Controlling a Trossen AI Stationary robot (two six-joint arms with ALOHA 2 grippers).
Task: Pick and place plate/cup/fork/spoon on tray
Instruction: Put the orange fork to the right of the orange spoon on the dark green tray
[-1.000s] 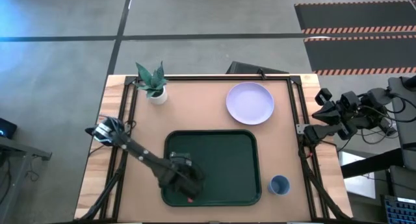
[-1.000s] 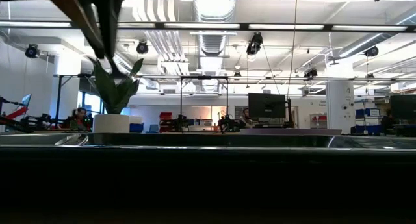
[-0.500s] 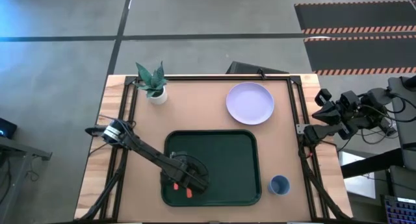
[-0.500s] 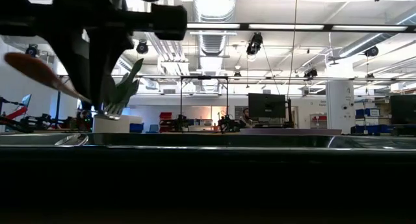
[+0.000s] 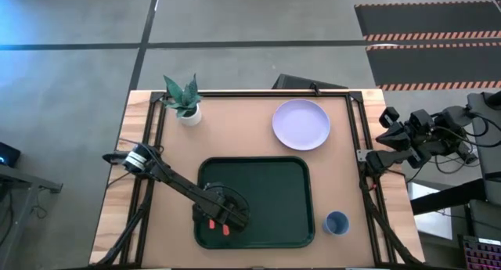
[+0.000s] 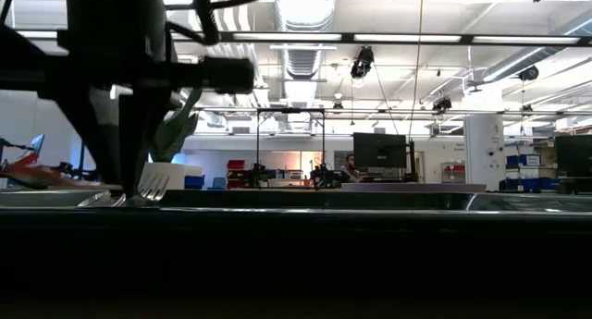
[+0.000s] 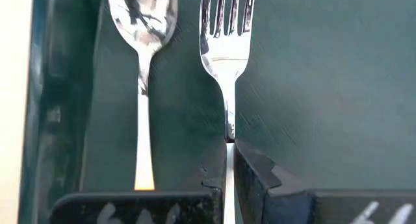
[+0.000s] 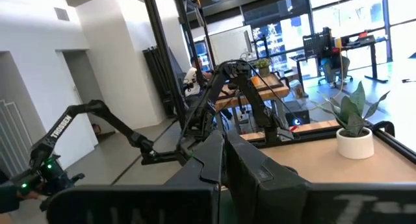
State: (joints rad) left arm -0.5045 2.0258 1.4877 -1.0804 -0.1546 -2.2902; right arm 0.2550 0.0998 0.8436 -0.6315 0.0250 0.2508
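Observation:
My left gripper (image 5: pixel 221 215) is low over the near left part of the dark green tray (image 5: pixel 254 159) and is shut on the fork (image 7: pixel 225 49). The fork's tines point toward the table's far edge and its red-orange handle (image 5: pixel 225 231) toward the near edge. The spoon (image 7: pixel 143 55) lies flat on the tray floor beside the fork, on the side of the tray's left rim. The lavender plate (image 5: pixel 301 124) rests on the table at the far right, and the blue cup (image 5: pixel 337 222) stands right of the tray. My right gripper (image 8: pixel 224 160) is shut and empty, parked past the table's right edge (image 5: pixel 389 131). My left gripper pinches the fork's thin metal stem (image 7: pixel 228 123), well back toward the handle, between its two fingers. The fingers come from above, slanting forward along the fork. The fork sits almost level at the tray floor (image 6: pixel 154 183); whether it rests on the floor I cannot tell.
A white pot with a green plant (image 5: pixel 186 106) stands at the table's far left corner. Bare tray floor (image 5: pixel 274 196) lies right of the cutlery. Bare table top lies between the plant and the plate.
My left gripper has gone down toward the tray floor, still shut on the fork. The fork, held steeply tilted a second ago with its handle high, has tipped to almost level beside the spoon.

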